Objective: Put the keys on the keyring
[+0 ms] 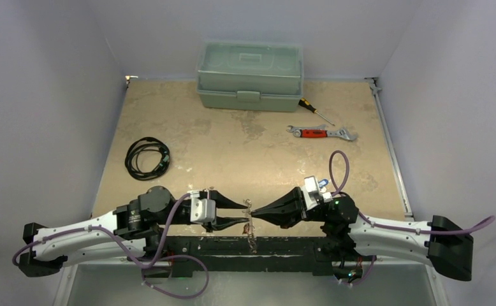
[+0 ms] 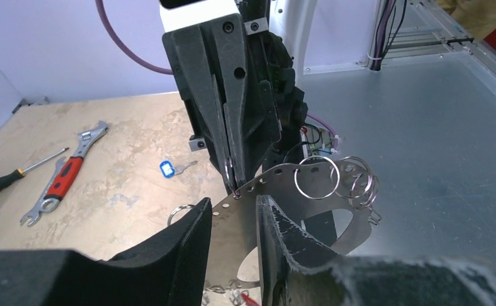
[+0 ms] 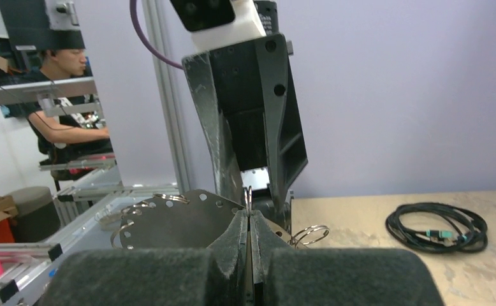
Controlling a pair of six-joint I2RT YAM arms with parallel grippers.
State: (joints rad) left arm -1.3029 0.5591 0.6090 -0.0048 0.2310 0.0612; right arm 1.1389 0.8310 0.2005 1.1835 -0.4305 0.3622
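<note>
The keyring (image 2: 309, 220) is a flat silver loop-shaped plate with holes along its rim and several split rings (image 2: 317, 178) through them. It hangs edge-on between both grippers at the table's near edge (image 1: 249, 220). My right gripper (image 3: 248, 213) is shut on one small split ring (image 3: 248, 196) at the plate's rim (image 2: 228, 171). My left gripper (image 2: 231, 203) is open, both fingers on the same side of the plate. A blue-tagged key (image 2: 167, 168) lies on the table beyond. A scrap of red (image 2: 250, 298) shows under the plate; I cannot tell what it is.
A red-handled wrench (image 1: 320, 132) and a screwdriver (image 1: 314, 110) lie at the back right. A closed green toolbox (image 1: 250, 75) stands at the back. A coiled black cable (image 1: 147, 157) lies at the left. A metal frame runs below the near edge.
</note>
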